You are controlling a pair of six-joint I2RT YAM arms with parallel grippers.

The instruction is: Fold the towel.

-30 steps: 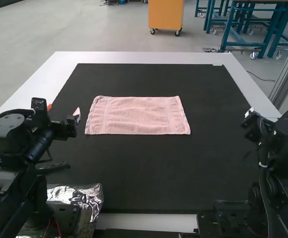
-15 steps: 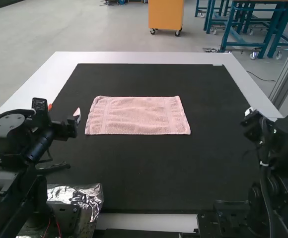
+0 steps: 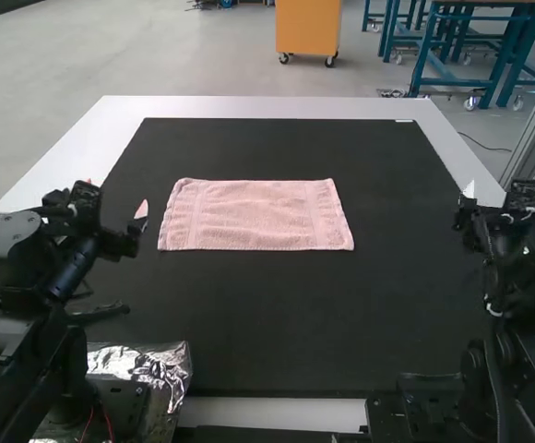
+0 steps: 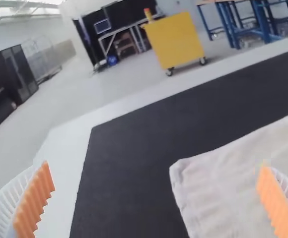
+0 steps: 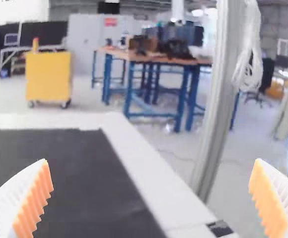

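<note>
1. Towel laid flat on black mat, long side across, edges fairly straight, slight ripples. Placed between the two sets of jaws, near the left, well apart from the right.
2. Left gripper: jaws spread wide, nothing pinched. Towel corner seen beyond and between them, the rest running behind one finger.
3. Right gripper: jaws spread wide too, nothing pinched. Mat edge and white table seen beyond them, between the fingers.
4. Done: a neat, flat rectangle is shown. Whether one fold has already been made can't be told; layers can't be counted.
5. Left, if spread: all folding. If folded once: probably another fold, or nothing if one was enough. Progress can't be pinned down further.
6. Should more folding be needed, an edge would have to be gripped first; none is held in either set of jaws.
</note>
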